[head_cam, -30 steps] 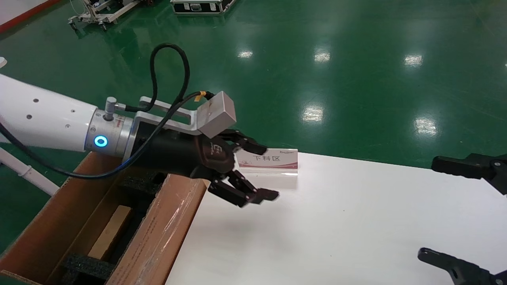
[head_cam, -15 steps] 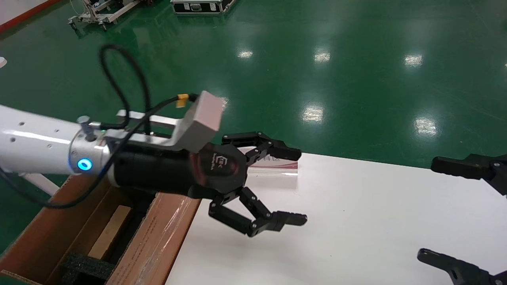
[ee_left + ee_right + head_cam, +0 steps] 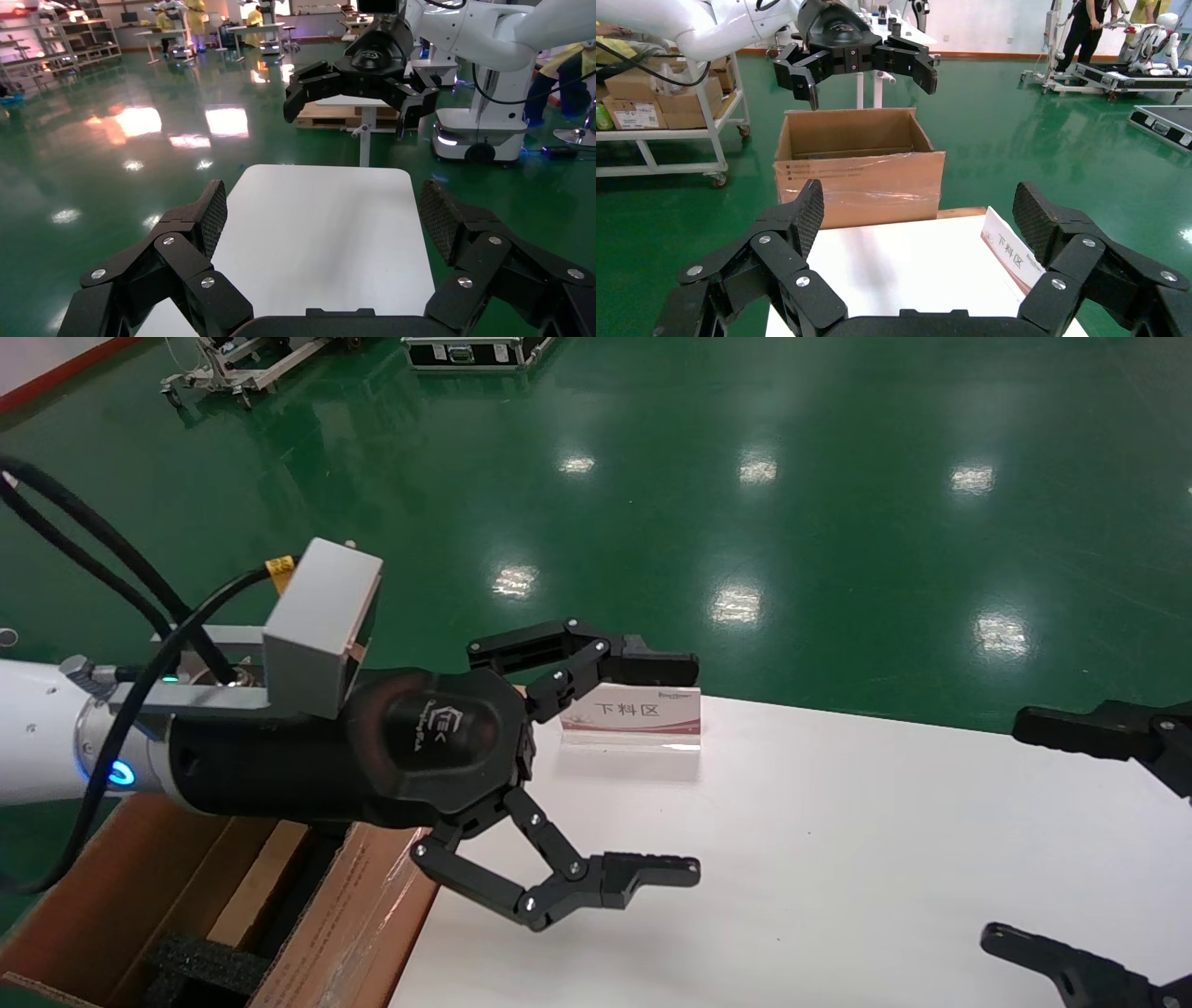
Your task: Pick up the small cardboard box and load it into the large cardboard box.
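Spread wide, the jaws of our left gripper [image 3: 684, 770] hold nothing; one fingertip hangs over the white tabletop [image 3: 838, 859] and the other sits level with the table sign, partly covering its top left corner in the head view. Our left gripper itself reaches out from above the large cardboard box [image 3: 358, 919], which stands at the tabletop's left end with shiny tape on its near wall. Inside that box we see the small cardboard box [image 3: 259, 885] as a pale tan edge lying between the walls, with black foam [image 3: 200, 963] just in front of it. Whether it touches the foam we cannot tell. Just below the gripper's upper finger stands the white-and-red table sign [image 3: 633, 717], upright near the far edge of the tabletop.

From our left wrist the same open fingers [image 3: 211, 217] frame the bare white top, with the other arm's gripper far beyond it.

Farther right, at the edge of the head view, our right gripper [image 3: 1071, 840] is parked over the tabletop's right end, its jaws also apart and empty. Its wrist camera looks between its own fingers [image 3: 803, 210] across the tabletop [image 3: 891, 270] toward the large cardboard box [image 3: 859, 179], open at the top, with the sign [image 3: 1011, 256] to one side.
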Controlling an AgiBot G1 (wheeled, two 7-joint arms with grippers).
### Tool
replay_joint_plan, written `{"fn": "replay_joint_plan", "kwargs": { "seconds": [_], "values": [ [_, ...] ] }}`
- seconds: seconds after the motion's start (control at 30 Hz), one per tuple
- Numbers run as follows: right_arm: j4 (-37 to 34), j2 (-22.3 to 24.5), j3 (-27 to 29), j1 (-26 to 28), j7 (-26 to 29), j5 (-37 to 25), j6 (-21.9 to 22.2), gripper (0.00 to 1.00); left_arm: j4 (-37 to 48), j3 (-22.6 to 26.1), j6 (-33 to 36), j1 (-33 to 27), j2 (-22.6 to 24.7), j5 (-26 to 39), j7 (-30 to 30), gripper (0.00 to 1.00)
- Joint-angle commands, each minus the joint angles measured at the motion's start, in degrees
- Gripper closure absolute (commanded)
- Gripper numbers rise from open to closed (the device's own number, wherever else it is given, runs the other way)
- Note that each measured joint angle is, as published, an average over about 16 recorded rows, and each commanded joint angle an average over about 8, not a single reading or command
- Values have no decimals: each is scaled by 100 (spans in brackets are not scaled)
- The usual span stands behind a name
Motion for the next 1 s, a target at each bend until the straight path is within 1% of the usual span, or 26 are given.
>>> {"fn": "replay_joint_plan", "kwargs": {
  "seconds": [0.03, 0.27, 1.0],
  "values": [
    [1, -1, 3, -1, 2, -2, -1, 0, 1, -9, 6, 9, 2, -6, 11, 0],
    [5, -6, 15, -4, 9, -11, -6, 0, 2, -192, 46, 129, 14, -58, 28, 0],
    [3, -7, 24, -5, 13, -14, -8, 0, 0, -111, 28, 76, 8, -34, 19, 0]
  ]
}}
